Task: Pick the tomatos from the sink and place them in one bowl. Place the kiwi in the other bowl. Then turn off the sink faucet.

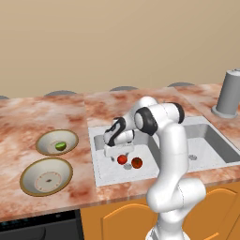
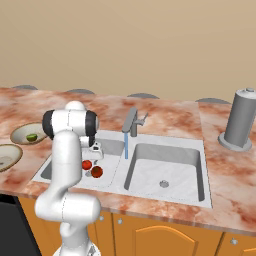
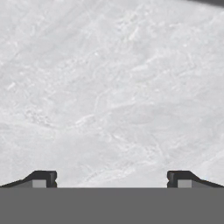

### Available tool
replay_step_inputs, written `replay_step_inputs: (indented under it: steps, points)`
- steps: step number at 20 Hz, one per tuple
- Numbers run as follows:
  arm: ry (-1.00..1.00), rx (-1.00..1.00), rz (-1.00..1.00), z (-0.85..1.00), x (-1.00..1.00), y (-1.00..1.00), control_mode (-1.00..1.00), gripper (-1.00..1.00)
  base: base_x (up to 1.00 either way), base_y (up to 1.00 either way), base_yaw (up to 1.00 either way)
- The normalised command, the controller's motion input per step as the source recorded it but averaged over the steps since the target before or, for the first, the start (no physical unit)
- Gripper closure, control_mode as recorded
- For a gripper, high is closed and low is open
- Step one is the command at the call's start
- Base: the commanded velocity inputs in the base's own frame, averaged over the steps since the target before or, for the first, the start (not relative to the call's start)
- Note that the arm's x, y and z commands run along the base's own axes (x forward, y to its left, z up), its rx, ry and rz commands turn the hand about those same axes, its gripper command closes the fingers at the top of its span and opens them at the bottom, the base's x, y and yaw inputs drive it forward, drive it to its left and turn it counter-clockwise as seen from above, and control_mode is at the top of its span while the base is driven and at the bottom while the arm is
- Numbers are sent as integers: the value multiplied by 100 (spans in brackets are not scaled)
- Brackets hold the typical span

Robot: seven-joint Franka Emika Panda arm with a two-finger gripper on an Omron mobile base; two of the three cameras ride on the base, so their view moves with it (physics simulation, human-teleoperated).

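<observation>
While water runs from the faucet (image 2: pixel 131 122), our claw (image 1: pixel 111 151) hangs with its jaws wide apart and empty inside the sink's (image 1: pixel 101 176) left basin.
We see two tomatoes (image 1: pixel 122 159) (image 1: pixel 137 162) on the basin floor at mid-frame in the left base view, just beside the claw; the kiwi (image 1: pixel 60 146) sits in the farther bowl (image 1: pixel 70 138) at the left, the nearer bowl (image 1: pixel 64 176) below it on the bench (image 1: pixel 28 117).

You'll find nothing to read here: no lettering, label, brand, number or sign appears on any surface in these views.
</observation>
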Motion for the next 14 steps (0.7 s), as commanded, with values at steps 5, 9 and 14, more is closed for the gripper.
replay_step_inputs:
  steps: [5,9,14]
  points:
    - [0,0,0,-1,-31,-3,-100,-100,0,0,0]
    - [0,0,0,-7,-10,-2,-100,-100,0,0,0]
    - [-1,0,0,-19,-6,-7,-100,-100,0,0,0]
